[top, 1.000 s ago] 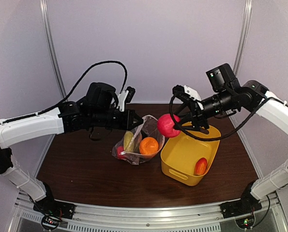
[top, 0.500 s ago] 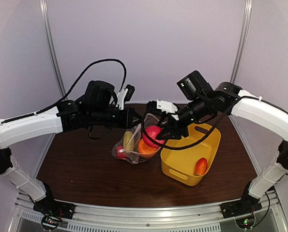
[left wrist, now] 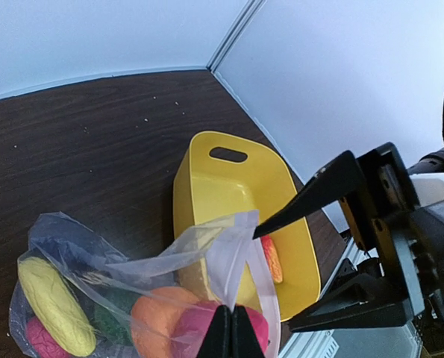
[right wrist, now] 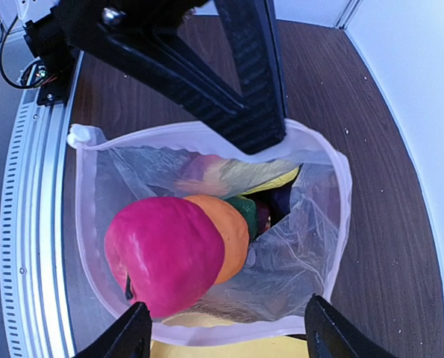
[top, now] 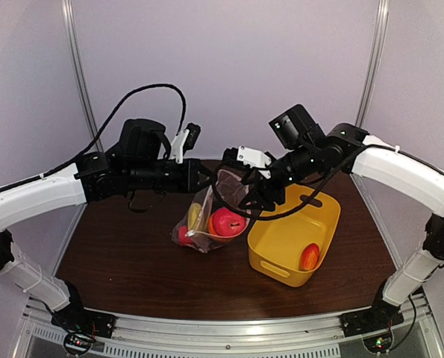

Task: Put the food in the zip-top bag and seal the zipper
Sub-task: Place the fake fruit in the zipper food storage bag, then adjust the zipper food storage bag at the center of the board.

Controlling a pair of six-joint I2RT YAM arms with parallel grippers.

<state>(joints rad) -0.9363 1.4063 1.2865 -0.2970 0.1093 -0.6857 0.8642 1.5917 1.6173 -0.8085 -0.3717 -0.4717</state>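
Note:
The zip-top bag (top: 194,233) stands open on the table. My left gripper (top: 209,177) is shut on the bag's upper edge (left wrist: 240,246) and holds it up. My right gripper (top: 253,200) is open and empty just above the bag's mouth. In the right wrist view a pink fruit (right wrist: 166,253) and an orange fruit (right wrist: 227,233) lie in the bag, over green, yellow and dark pieces. The zipper rim (right wrist: 143,136) rings the mouth, with its white slider (right wrist: 76,136) at the left. One orange-red food piece (top: 309,256) lies in the yellow tub (top: 281,231).
The yellow tub stands directly right of the bag, touching or nearly touching it. My two grippers are close together over the bag's mouth, and the left fingers (right wrist: 240,82) show in the right wrist view. Grey walls enclose the dark wooden table (top: 117,253).
My right gripper carried the pink fruit left from above the tub to the bag's mouth and let it go. The fruit now lies in the bag and the gripper is open.

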